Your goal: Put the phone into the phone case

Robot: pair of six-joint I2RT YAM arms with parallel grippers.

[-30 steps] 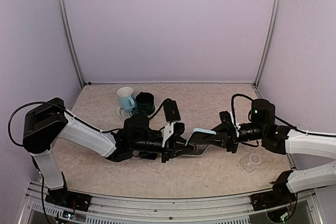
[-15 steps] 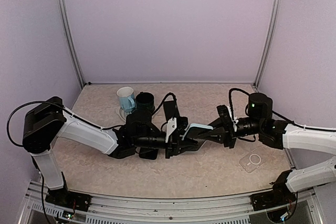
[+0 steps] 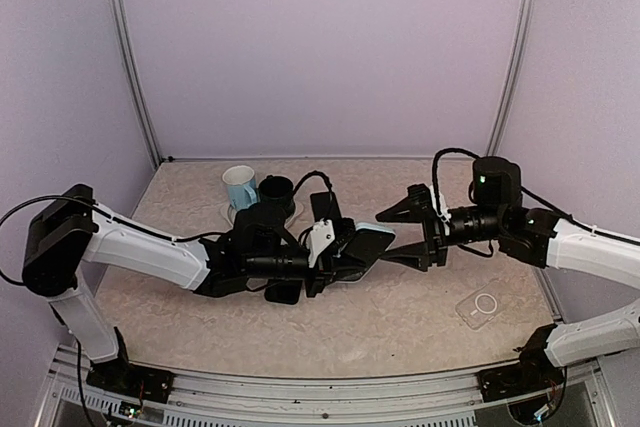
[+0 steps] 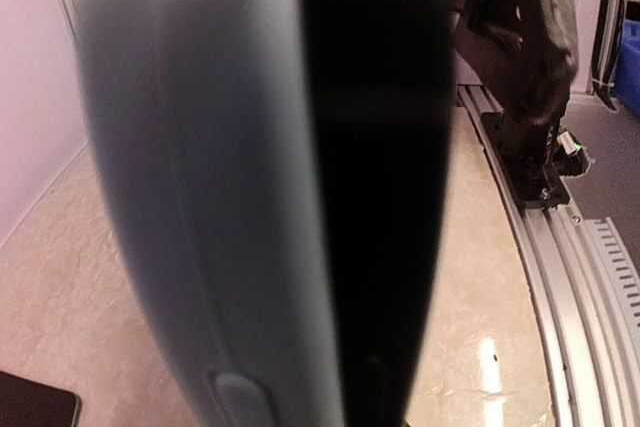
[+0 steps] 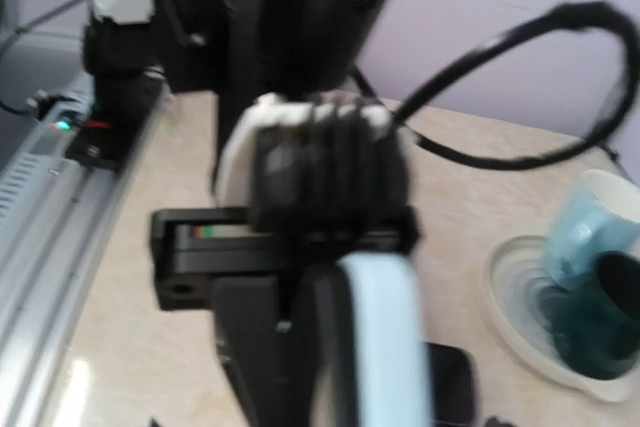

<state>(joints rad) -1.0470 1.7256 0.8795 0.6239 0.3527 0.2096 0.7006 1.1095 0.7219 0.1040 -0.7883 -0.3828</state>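
Now the phone (image 3: 368, 245) is clamped in the left gripper (image 3: 345, 252) alone and held tilted above the table (image 3: 400, 332), its pale-blue edge and black face filling the middle of the left wrist view. A second ago both grippers pinched it, lower down. The right gripper (image 3: 398, 235) has since let go, and its fingers are spread wide just beside the phone's right end. The clear case (image 3: 483, 305) lies flat where it was, at the right front of the table and well apart from the phone. It bears a white ring (image 3: 486, 301). Any lettering is too blurred to read.
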